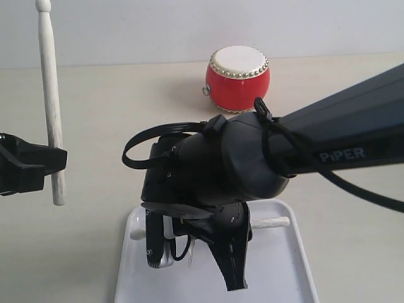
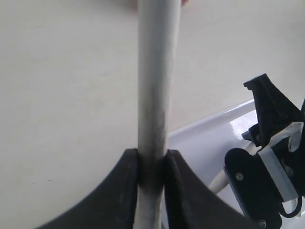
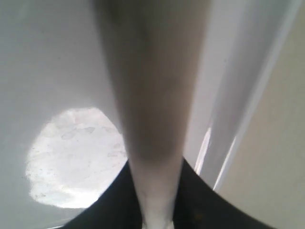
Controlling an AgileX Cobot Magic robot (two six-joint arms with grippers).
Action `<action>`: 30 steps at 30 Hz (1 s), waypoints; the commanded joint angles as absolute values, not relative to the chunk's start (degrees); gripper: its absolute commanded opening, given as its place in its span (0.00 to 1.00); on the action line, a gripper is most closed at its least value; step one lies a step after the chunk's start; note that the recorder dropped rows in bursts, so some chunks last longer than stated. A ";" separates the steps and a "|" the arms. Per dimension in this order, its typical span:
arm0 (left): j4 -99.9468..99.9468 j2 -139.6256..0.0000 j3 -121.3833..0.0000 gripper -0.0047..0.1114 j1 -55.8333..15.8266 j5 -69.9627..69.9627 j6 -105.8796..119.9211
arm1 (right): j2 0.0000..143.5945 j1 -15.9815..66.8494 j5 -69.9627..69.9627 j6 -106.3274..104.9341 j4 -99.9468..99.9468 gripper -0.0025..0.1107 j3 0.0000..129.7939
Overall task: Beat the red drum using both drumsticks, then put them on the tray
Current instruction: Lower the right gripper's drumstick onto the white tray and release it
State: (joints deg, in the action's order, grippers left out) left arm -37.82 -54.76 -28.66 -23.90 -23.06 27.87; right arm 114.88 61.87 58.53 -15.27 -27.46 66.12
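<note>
The red drum [image 1: 238, 71] stands at the back of the table, apart from both arms. At the left, my left gripper [image 1: 47, 163] [image 2: 151, 164] is shut on one drumstick [image 1: 50, 107] [image 2: 155, 95], held upright above the table. My right gripper [image 1: 189, 243] [image 3: 155, 164] reaches down onto the white tray [image 1: 284, 271] [image 3: 57, 57]. It is shut on the other drumstick [image 1: 273, 222] [image 3: 152, 109], which lies level across the tray's far part; both its ends stick out from under the wrist.
The right arm [image 1: 341, 145] crosses the scene from the right and hides the tray's middle. In the left wrist view the tray's corner [image 2: 200, 138] and the right gripper's body [image 2: 267, 167] sit close beside the held stick.
</note>
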 commanded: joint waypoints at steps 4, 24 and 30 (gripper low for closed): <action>-37.92 -54.50 -28.48 0.04 -24.00 -22.02 27.77 | 114.81 62.02 57.29 -14.84 -27.68 0.20 66.70; -37.92 -54.50 -28.48 0.04 -24.00 -22.02 27.77 | 114.81 62.02 57.95 -14.72 -23.99 0.20 66.70; -37.92 -54.50 -28.48 0.04 -24.00 -21.92 27.77 | 114.81 62.02 58.65 -14.72 -23.55 0.20 66.70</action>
